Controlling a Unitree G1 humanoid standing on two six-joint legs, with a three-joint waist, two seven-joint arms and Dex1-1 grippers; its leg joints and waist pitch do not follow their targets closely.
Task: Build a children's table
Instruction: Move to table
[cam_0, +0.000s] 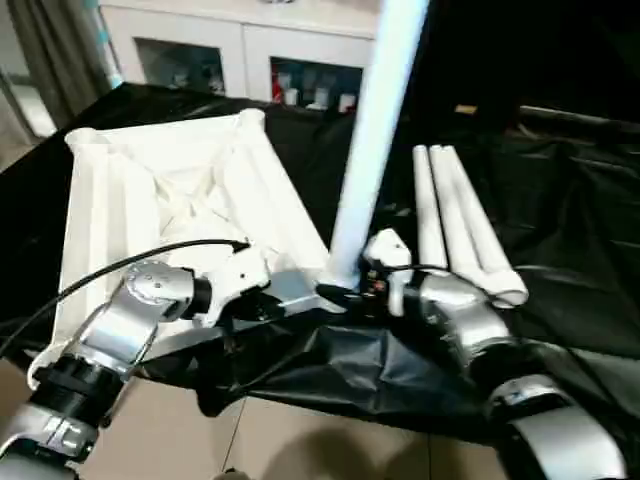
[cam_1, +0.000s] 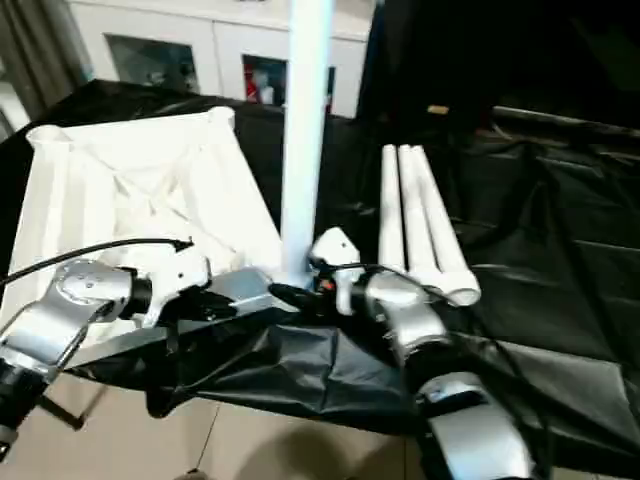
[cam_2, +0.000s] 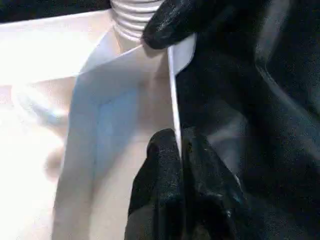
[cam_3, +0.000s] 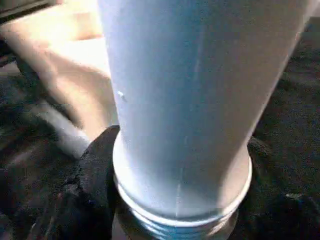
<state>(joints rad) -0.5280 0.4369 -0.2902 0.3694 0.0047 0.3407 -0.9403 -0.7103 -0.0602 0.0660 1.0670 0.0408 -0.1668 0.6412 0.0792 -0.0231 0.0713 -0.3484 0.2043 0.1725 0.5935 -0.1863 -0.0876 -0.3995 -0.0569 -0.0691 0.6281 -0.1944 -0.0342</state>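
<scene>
Lowest in the head views, two silver forearms reach up from the bottom corners toward the near edge of a black sheet (cam_0: 560, 230) spread over the work surface. The left gripper (cam_0: 262, 303), at lower centre-left, is pinched narrow on the thin near rim of the table top (cam_0: 180, 190); the left wrist view shows its black fingers (cam_2: 165, 165) pressed on either side of that white rim. The right gripper (cam_0: 345, 293), at lower centre, has its jaws spread around the base of an upright leg (cam_0: 372, 140), holding it just above the threaded end, as the right wrist view shows with dark fingers (cam_3: 90, 170) flanking the white tube. That leg stands at the top's near right corner and rises out of the frame's upper edge. The table top lies upside down at left, ribs up. Right of centre, three loose legs (cam_0: 455, 215) lie side by side on the sheet. Farthest, at the upper left, stands a white cabinet (cam_0: 240, 45) with glass doors.
</scene>
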